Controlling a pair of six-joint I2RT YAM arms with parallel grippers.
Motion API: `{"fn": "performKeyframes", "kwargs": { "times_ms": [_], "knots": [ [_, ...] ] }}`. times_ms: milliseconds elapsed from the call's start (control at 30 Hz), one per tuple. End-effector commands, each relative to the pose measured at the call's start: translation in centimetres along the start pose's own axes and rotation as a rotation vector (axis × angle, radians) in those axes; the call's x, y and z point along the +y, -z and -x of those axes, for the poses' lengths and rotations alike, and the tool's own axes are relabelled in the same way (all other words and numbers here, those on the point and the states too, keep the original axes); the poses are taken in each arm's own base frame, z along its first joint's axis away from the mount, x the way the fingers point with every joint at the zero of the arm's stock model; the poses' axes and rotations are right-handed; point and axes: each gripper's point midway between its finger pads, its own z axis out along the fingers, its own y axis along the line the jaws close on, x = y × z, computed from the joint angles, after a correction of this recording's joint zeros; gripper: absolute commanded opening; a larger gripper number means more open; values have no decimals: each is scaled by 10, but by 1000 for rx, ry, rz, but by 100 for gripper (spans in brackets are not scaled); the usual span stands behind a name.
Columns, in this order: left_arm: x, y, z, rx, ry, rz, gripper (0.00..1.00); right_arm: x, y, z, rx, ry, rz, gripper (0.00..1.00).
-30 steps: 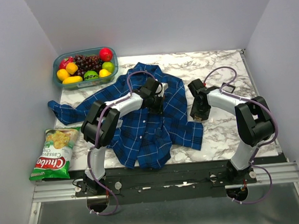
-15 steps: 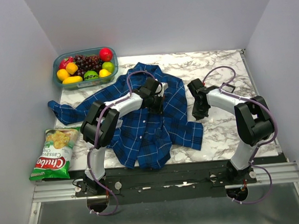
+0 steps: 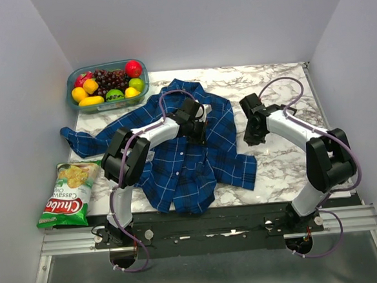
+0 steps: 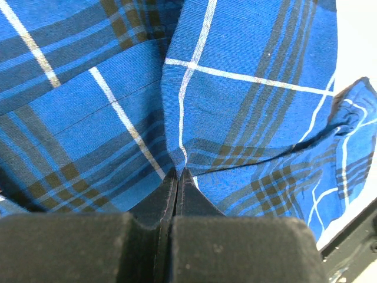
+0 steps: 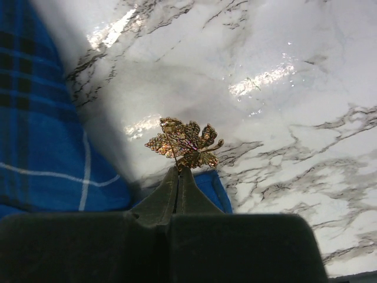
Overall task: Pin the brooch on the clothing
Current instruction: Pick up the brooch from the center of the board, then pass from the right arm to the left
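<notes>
The clothing (image 3: 177, 162), a blue plaid shirt, lies spread on the marble table. My left gripper (image 3: 199, 129) rests on its chest area. In the left wrist view that gripper (image 4: 178, 172) is shut, pinching a fold of the plaid cloth (image 4: 247, 53). My right gripper (image 3: 251, 137) hovers just right of the shirt's sleeve. In the right wrist view it (image 5: 178, 170) is shut on the brooch (image 5: 185, 142), a glittery golden-red leaf held by its lower edge above the marble, with the blue sleeve (image 5: 35, 147) to its left. From the top camera the brooch is hidden under the gripper.
A clear tub of fruit (image 3: 107, 85) stands at the back left corner. A green chips bag (image 3: 69, 192) lies at the front left, on the marble. Bare marble (image 3: 287, 167) stretches to the right of the shirt. White walls close in on three sides.
My right gripper has shut on the brooch, and its arm has shifted a little to the right and away from me. The left arm has stayed still, holding the cloth.
</notes>
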Motion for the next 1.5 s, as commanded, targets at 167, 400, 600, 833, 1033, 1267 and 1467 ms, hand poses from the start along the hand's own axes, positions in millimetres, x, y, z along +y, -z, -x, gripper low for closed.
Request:
{"fn": "performKeyframes", "kwargs": {
  "times_ms": [167, 400, 600, 833, 1033, 1267, 1467],
  "knots": [
    [-63, 8, 6, -43, 17, -201, 0, 16, 81, 19, -97, 32, 161, 1],
    [-103, -8, 8, -78, 48, -268, 0, 15, 125, 24, -144, 36, 251, 1],
    [-147, -21, 31, -143, 92, -358, 0, 11, 148, 25, -183, 48, 297, 0],
    [-156, 8, 68, -234, 96, -468, 53, 10, 171, 22, -196, 95, 354, 0],
    [-72, 67, 77, -307, 124, -335, 79, 18, 181, 20, -196, 157, 417, 0],
    [-88, 139, 59, -355, 19, -465, 79, 53, 181, -3, -152, 274, 557, 0],
    [-120, 163, 37, -305, -21, -688, 75, 73, 178, -24, -102, 344, 612, 0]
  ]
}}
